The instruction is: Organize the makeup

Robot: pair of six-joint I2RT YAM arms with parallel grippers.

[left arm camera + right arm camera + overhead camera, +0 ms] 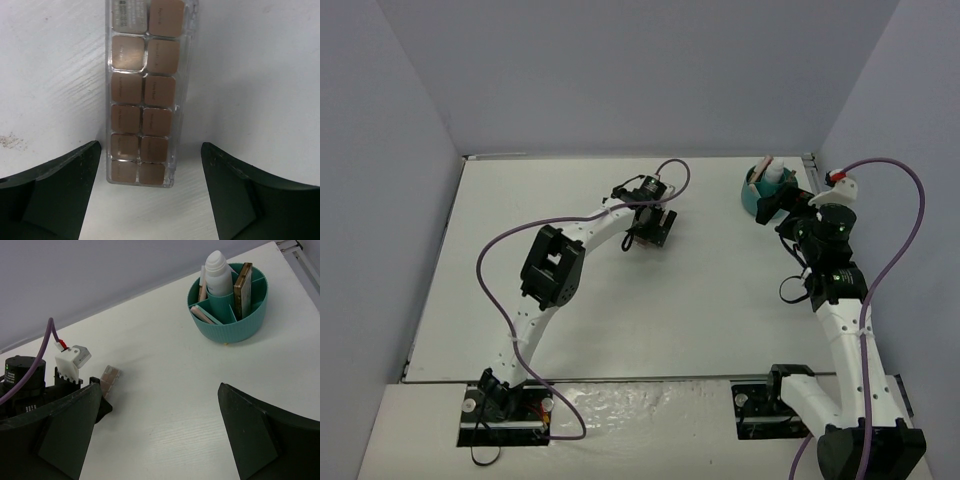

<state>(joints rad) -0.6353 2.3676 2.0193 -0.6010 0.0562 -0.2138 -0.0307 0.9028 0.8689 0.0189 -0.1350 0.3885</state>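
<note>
A flat clear palette of brown-pink pans (145,90) lies on the white table; it also shows in the right wrist view (110,376). My left gripper (150,195) is open just above it, with the jaws on either side of its near end and not touching it. In the top view the left gripper (653,225) covers most of the palette (667,216). My right gripper (160,435) is open and empty, near the teal tub (752,204). The tub (230,325) holds a white bottle (218,270), a second palette (243,282) standing on edge, and pink sticks (202,287).
Blue-grey walls close off the table at the back and both sides. The tub stands near the table's back right corner. The left arm's purple cable (500,260) loops over the left half of the table.
</note>
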